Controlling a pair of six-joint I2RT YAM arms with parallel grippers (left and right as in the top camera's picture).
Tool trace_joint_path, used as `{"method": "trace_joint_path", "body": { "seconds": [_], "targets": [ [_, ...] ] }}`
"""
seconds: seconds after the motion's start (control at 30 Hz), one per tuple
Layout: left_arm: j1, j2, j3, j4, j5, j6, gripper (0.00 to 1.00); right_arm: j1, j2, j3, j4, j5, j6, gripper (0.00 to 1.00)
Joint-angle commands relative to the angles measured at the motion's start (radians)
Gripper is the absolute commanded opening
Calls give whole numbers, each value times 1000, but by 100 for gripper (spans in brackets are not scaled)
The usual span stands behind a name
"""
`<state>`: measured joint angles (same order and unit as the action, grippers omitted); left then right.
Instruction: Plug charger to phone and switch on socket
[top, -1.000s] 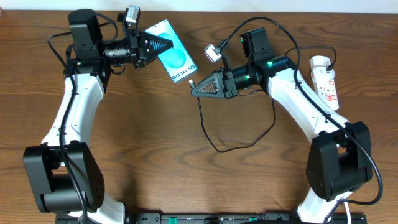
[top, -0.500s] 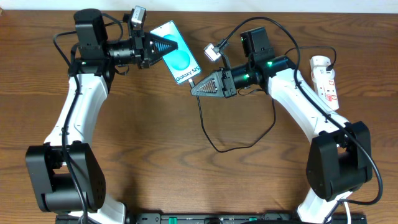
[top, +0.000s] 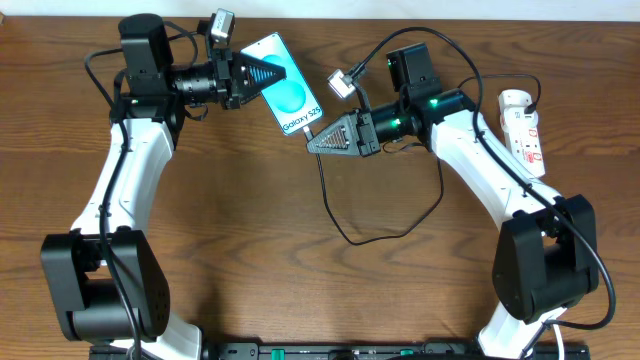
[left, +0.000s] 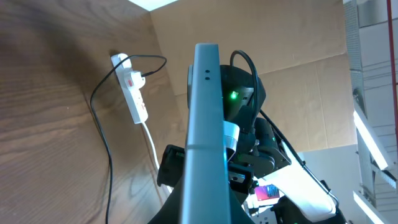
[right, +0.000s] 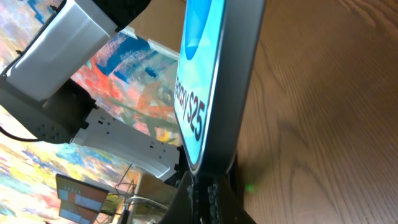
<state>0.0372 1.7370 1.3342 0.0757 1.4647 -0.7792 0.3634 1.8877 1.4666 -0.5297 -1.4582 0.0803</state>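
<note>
From above, the left gripper is closed on the upper end of the phone, which slants across the back middle of the wooden table with its turquoise screen facing up. The right gripper is pinched tight on the plug end of the charger, right at the phone's lower edge. The black cable drops from there, loops over the wood and runs back towards the right arm. The socket lies well off by the right edge. From the left wrist, the phone shows edge-on in the middle, with the socket flat on the table beyond it, a thin black cable plugged into it and its white lead trailing off. From the right wrist, the phone takes up the upper middle of the view, "S25" readable. Its bottom edge sits right at the dark fingers, and I cannot tell whether the plug is seated.
</note>
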Motion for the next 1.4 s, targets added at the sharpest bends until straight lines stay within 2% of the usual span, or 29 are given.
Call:
{"method": "trace_joint_path", "body": {
  "seconds": [0.0,1.37],
  "targets": [
    [1,-13,9,13,34,26,7,-2,-2,4,2,-17,10,2],
    [0,-13,9,21,50,80,8,-2,-2,4,4,-30,13,1]
  ]
}}
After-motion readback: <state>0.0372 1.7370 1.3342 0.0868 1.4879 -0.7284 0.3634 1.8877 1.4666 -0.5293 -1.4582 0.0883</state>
